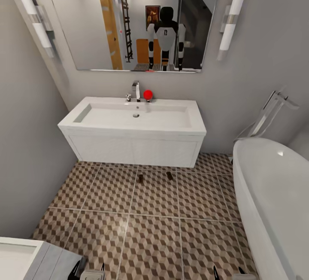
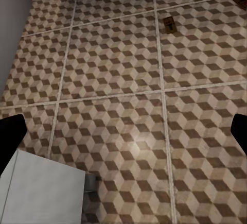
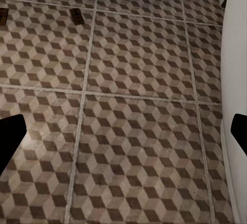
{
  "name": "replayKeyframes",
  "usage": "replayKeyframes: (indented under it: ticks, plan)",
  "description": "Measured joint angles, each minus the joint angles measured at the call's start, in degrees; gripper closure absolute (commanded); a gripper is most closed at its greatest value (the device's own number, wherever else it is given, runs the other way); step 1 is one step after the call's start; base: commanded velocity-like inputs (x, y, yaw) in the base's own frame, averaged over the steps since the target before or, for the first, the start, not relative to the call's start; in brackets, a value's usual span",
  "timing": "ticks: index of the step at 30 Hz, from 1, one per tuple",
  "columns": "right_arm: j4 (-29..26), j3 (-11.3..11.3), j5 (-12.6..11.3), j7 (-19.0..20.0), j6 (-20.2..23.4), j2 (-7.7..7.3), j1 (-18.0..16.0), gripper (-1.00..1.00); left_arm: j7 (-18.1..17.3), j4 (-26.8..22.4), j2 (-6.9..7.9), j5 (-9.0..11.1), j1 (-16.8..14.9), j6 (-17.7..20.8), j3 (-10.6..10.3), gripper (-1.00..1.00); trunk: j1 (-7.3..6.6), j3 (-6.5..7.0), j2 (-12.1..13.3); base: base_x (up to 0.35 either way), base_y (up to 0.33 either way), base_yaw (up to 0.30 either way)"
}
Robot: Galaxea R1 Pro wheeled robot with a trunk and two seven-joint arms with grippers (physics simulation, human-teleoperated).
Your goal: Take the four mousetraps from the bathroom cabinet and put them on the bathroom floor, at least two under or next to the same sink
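Mousetraps, two small tan wooden boards [image 1: 140, 178] [image 1: 170, 175], lie on cube-patterned tile floor [image 1: 150, 228] beside white vanity sink [image 1: 133, 119]; two remain. Left gripper [image 2: 123, 136] and right gripper [image 3: 123, 134] wide, empty.

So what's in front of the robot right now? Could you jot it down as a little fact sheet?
room: bathroom
sink: white, wall-hung, chrome tap, mirror above
floor: cube-pattern tiles
mousetraps on floor: two, just in front of the sink, first mousetrap, second mousetrap
bathtub: white, at the right
left gripper: open, empty
right gripper: open, empty
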Motion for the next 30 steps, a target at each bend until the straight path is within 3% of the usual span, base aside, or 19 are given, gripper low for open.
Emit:
replayKeyframes:
  ticks: [30]
  plan:
    - [0.0, 0.0, 0.0, 0.0, 0.0, 0.00, 0.0, -1.00, 0.0, 0.0, -0.07, 0.0, 0.0, 0.0, 0.0, -1.00, 0.00, 2.79, 0.0, 0.000, 0.000, 0.000]
